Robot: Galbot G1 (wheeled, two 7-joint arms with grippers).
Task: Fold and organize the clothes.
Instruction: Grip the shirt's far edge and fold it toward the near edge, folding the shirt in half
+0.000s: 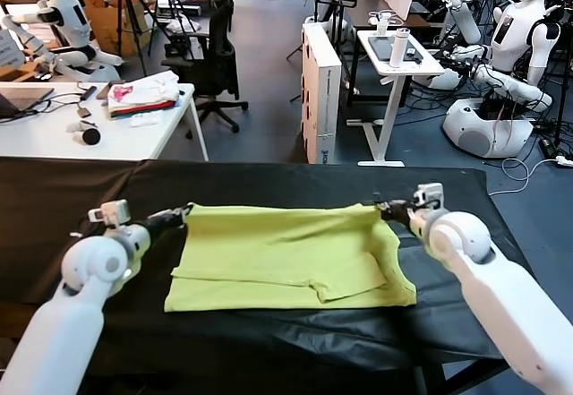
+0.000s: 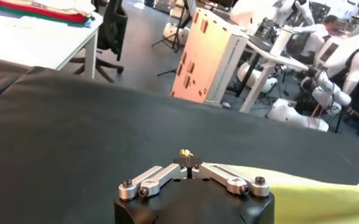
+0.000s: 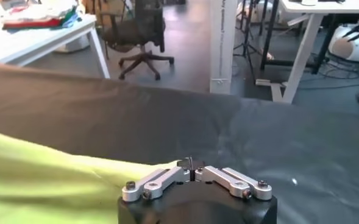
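The lime-yellow T-shirt (image 1: 286, 256) lies on the black-covered table (image 1: 81, 189), its far edge held up by both grippers, with a folded layer along its near and right sides. My left gripper (image 1: 183, 210) is shut on the shirt's far left corner. In the left wrist view a tuft of yellow cloth pokes out between the shut gripper's (image 2: 188, 159) tips, and the shirt (image 2: 316, 196) trails off to one side. My right gripper (image 1: 381, 207) is shut at the far right corner. In the right wrist view the shirt (image 3: 45, 176) runs up to the closed gripper (image 3: 189, 164). Both grippers are low over the table.
Behind the black table stand a white table (image 1: 54, 131) with a white-pink-red cloth pile (image 1: 143, 95), an office chair (image 1: 215, 64), a white cabinet (image 1: 320, 90) and a white desk (image 1: 394, 55). Other robots (image 1: 510, 46) stand at the back right.
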